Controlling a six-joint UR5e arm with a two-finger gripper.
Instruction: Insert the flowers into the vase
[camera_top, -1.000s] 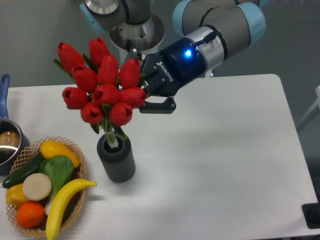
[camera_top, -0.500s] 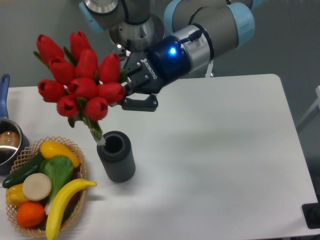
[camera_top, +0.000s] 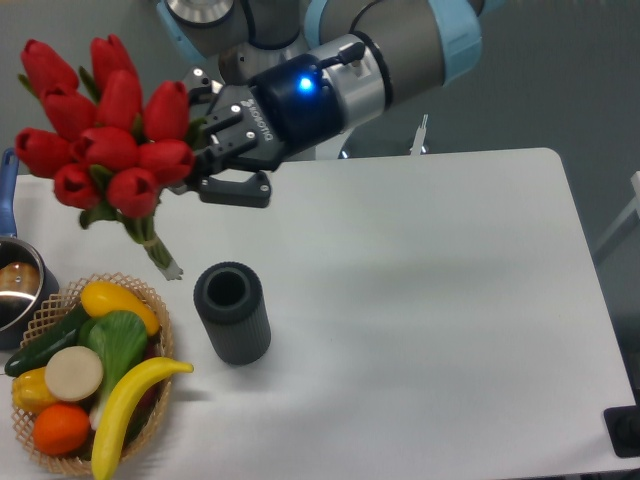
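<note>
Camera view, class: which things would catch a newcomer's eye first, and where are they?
The red flowers stand out at upper left, held in the air by the gripper, stems hanging clear of the vase. The vase stands empty at lower left, beside a basket of bright fruit.

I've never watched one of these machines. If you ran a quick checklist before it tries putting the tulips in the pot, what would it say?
1. Claw gripping the flowers: ok, bunch is held off the table.
2. Stem ends over the vase mouth: not ok, they hang to its upper left.
3. Vase upright, mouth open and empty: ok.
4. Bunch vertical for entry: not ok, it tilts.
5. Fruit basket clear of the path: cannot tell, it sits close beside the vase.
</note>
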